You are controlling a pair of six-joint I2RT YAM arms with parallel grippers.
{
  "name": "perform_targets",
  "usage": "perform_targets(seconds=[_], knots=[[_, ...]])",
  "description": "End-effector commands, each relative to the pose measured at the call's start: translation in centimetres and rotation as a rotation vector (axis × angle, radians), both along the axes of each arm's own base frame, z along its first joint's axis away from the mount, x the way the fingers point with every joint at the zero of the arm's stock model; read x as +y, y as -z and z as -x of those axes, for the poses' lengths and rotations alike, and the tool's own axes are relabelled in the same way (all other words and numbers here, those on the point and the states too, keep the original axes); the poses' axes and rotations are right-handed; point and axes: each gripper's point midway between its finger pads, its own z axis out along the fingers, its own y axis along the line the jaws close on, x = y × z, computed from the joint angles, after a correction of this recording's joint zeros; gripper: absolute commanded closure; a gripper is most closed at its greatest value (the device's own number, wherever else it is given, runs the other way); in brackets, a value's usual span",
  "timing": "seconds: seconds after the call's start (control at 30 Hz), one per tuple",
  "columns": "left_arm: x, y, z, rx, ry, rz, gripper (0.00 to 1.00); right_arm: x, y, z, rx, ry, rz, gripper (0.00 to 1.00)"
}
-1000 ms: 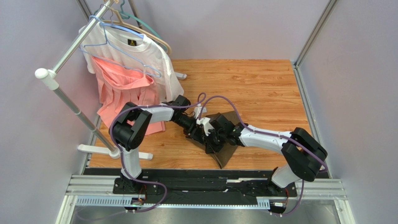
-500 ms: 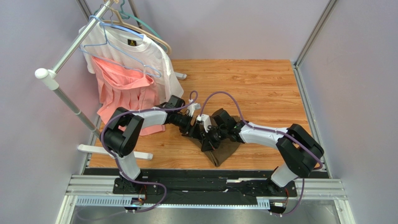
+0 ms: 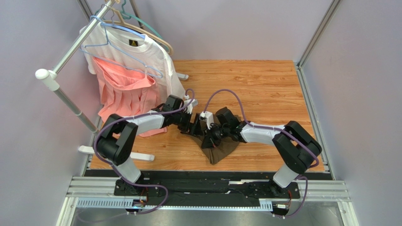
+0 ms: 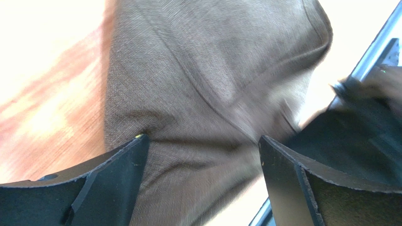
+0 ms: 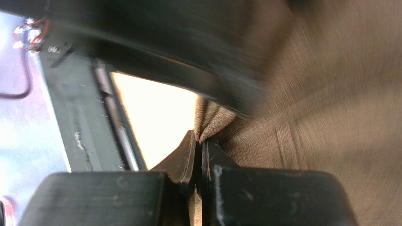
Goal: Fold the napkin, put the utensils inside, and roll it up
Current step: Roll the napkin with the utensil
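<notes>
Although the left gripper had its jaws spread wide and grasped nothing, it hung low over the napkin, so a careless close could have caught several layers at once. The right gripper had its jaws clenched on a small puckered ridge of the cloth. The napkin lay bunched into a rough wedge on the worktop, a little way out from the rack, with both grippers meeting at the end of it nearer the rack.

We judged the main risk to be that single narrow pinch. A pull from it might drag the whole heap across the smooth wood instead of opening a fold, or the ridge might slip free. We could not see the utensils. If they lay under the cloth, a tug could sweep them along or send them off the edge. The arms also crowded each other closely, so a bump between them seemed possible.

The cloth was a matt olive-brown with a plain, fairly coarse weave and a stitched hem. It was limp and fell into soft, rounded creases. The worktop showed glossy orange wood grain, and the jaws were hard, flat and black.
</notes>
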Motion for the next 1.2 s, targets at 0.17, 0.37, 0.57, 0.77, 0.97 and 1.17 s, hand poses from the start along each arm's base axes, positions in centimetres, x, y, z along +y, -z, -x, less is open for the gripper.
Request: perform_targets(seconds=[0.17,0.37,0.57,0.77,0.97,1.17], knots=[[-2.7,-6.3,-1.9,-0.304,0.143,0.106,0.09,-7.3,7.3,4.3,0.401,0.279,0.365,1.00],[-1.7,-6.1,-3.0,-0.332,0.051,0.067,0.11,-7.4,7.5,4.3,0.410,0.288,0.372,1.00],[-0.4,-8.4,-3.4,-0.489,-0.032,0.116,0.11,-7.8,7.4,4.3,0.403,0.309,0.391,1.00],[1.4,-7.0,-1.9,-0.470,-0.054,0.104,0.14,-8.4,7.7,3.8,0.384,0.351,0.431,1.00],[2.5,-5.6,-1.1,-0.400,-0.070,0.142,0.24,-8.7,7.4,3.3,0.368,0.384,0.445,1.00],[2.6,-5.5,-0.7,-0.406,-0.060,0.166,0.26,-8.6,7.3,3.3,0.372,0.383,0.443,1.00]])
